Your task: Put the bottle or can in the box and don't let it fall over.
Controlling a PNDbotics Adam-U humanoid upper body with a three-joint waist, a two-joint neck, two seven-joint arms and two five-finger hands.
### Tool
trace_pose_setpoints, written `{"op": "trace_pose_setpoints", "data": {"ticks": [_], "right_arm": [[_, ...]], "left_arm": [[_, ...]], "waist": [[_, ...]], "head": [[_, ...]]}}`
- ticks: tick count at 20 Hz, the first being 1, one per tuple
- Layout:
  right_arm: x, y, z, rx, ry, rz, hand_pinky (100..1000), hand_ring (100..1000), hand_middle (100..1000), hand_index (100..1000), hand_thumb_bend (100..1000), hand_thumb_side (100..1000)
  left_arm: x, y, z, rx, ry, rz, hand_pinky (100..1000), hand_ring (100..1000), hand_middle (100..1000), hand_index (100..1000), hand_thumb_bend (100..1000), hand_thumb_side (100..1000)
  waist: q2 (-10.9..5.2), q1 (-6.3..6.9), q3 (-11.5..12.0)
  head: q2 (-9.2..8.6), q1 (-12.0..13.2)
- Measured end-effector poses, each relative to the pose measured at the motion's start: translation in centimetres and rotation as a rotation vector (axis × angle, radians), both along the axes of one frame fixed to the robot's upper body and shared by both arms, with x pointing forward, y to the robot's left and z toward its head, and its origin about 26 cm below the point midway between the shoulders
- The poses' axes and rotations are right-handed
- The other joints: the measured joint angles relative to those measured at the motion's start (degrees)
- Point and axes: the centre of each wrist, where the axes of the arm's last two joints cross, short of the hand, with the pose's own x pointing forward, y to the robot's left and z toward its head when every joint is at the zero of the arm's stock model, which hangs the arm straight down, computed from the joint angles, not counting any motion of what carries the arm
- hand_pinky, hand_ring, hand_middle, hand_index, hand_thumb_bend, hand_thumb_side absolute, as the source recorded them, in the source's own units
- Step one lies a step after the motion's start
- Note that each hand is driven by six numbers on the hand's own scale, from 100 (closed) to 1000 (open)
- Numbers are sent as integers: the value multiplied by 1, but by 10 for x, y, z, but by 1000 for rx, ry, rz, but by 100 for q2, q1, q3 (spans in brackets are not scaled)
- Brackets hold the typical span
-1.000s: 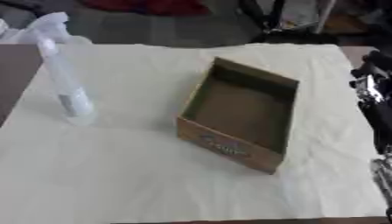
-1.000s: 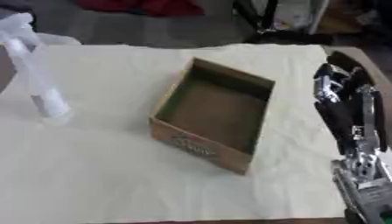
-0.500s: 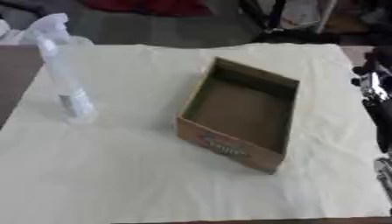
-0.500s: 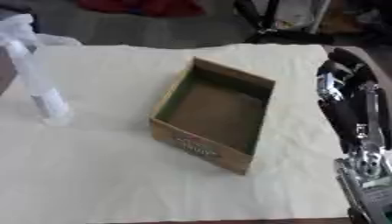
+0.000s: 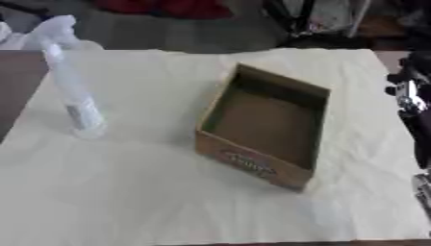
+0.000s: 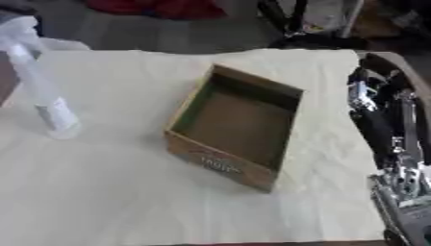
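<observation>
A tall clear spray bottle (image 5: 71, 91) with a white trigger head stands upright on the cloth at the left. An open brown cardboard box (image 5: 265, 125) lies in the middle, empty, with print on its near wall. My right hand (image 6: 367, 93) and black-and-silver arm hang at the right edge of the table, to the right of the box and apart from it. The bottle stands far from that hand, on the other side of the box. My left hand shows in no view.
A cream cloth (image 5: 151, 192) covers the table; bare dark table top (image 5: 15, 91) shows at the far left. Beyond the far edge lie dark equipment (image 6: 295, 24) and something red (image 5: 168, 7) on the floor.
</observation>
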Motion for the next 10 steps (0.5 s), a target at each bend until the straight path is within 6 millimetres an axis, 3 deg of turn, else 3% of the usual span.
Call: {"op": "trace_pose_setpoints", "data": {"ticks": [10], "right_arm": [[3, 4, 3, 2, -6, 25, 714, 740, 789, 826, 100, 519]], "left_arm": [[17, -13, -5, 54, 32, -23, 907, 766, 830, 877, 325, 690]], "waist": [[72, 11, -43]], "head": [[-155, 72]]}}
